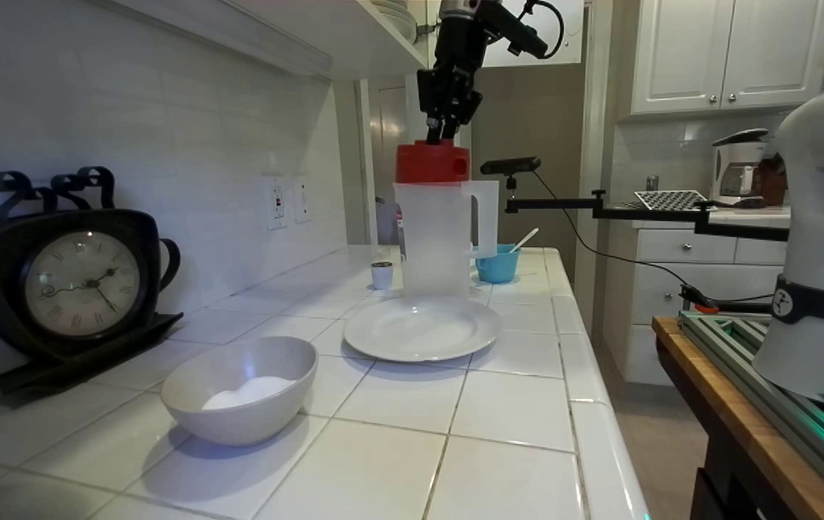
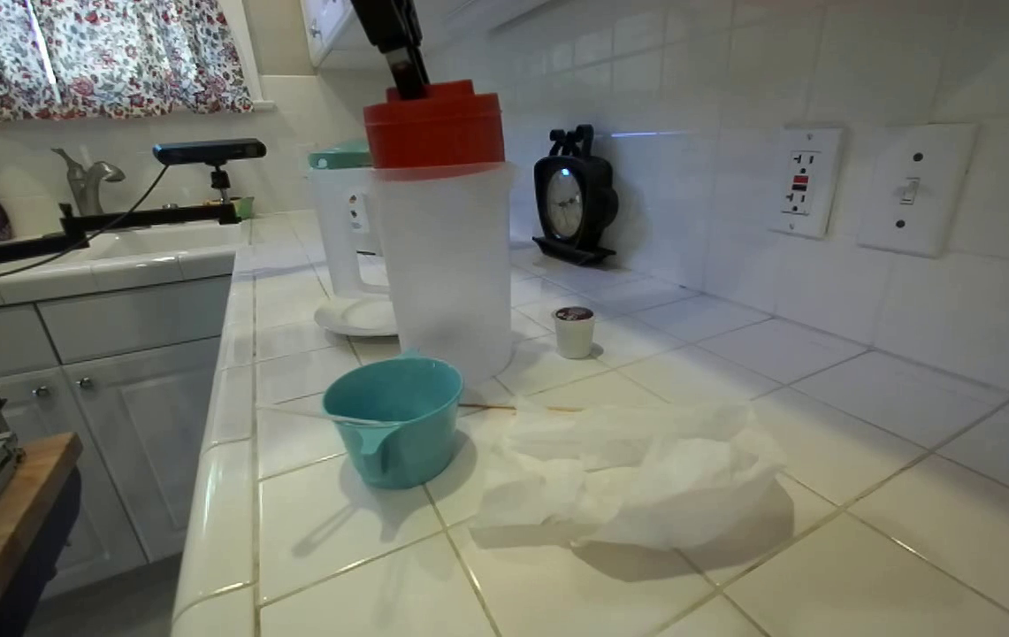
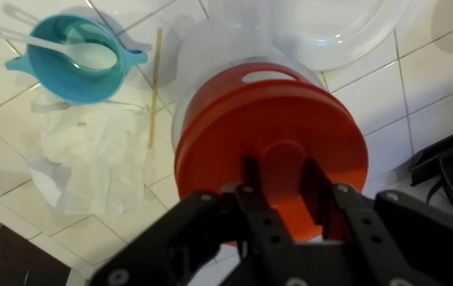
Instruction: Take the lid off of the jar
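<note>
So, white tiled counter (image 1: 513,462); jar (image 1: 433,235) upright on it between plate (image 1: 422,332) and blue cup (image 2: 416,447) with spoon (image 3: 95,56) inside; red lid (image 2: 438,131) seated on jar; gripper (image 3: 280,169) narrowed, its fingers gripping the lid's raised knob from both sides; bowl (image 1: 238,426), green-topped pitcher (image 2: 345,157), clock (image 1: 83,282) by the tiled wall (image 2: 690,203), crumpled paper (image 2: 645,478), thin stick (image 3: 155,91), coffee pod (image 2: 575,338) also on the counter; elsewhere in the room, sink (image 2: 170,239), flowered curtain (image 2: 133,53), coffee maker (image 1: 738,153), white cupboards (image 1: 715,58).

frosted plastic jar (image 2: 451,274), smooth lid (image 2: 435,133)
</note>
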